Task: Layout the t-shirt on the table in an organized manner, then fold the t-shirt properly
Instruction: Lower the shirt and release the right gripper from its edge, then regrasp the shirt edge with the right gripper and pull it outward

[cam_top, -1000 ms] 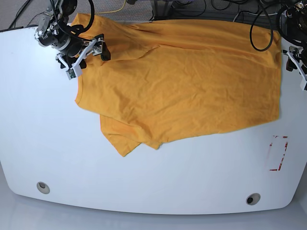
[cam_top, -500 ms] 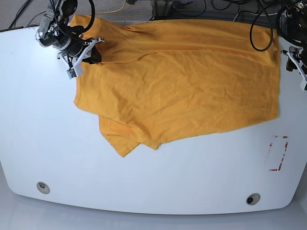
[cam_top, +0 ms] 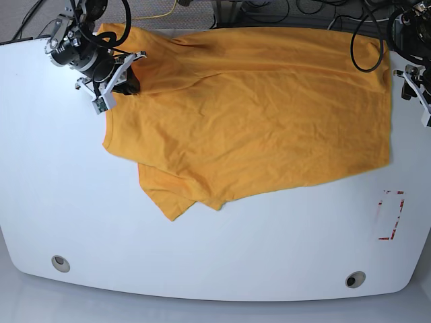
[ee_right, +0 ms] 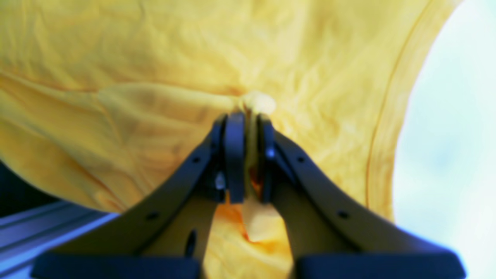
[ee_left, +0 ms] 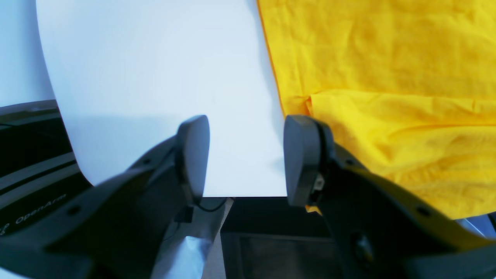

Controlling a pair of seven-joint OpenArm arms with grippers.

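Observation:
The orange-yellow t-shirt (cam_top: 269,114) lies spread over the far half of the white table (cam_top: 202,256), with one sleeve folded under at its front left. My right gripper (cam_top: 123,81) is at the shirt's far left corner. In the right wrist view the right gripper (ee_right: 248,128) is shut, with a pinch of the t-shirt (ee_right: 155,58) between its jaws. My left gripper (cam_top: 417,91) is at the table's far right edge. The left wrist view shows the left gripper (ee_left: 248,155) open over bare table (ee_left: 155,77), with the t-shirt (ee_left: 387,97) edge just beside one finger.
Two round grommet holes (cam_top: 60,263) (cam_top: 355,279) sit near the front edge. A red rectangular outline (cam_top: 391,215) marks the table's right side. Black cables (cam_top: 367,40) hang over the shirt's far right corner. The shirt's folded-under sleeve (cam_top: 175,195) points toward the front.
The right gripper's fingers, spread a second ago, have come together on the cloth, and the shirt's left edge has crept slightly left. The left arm has not moved.

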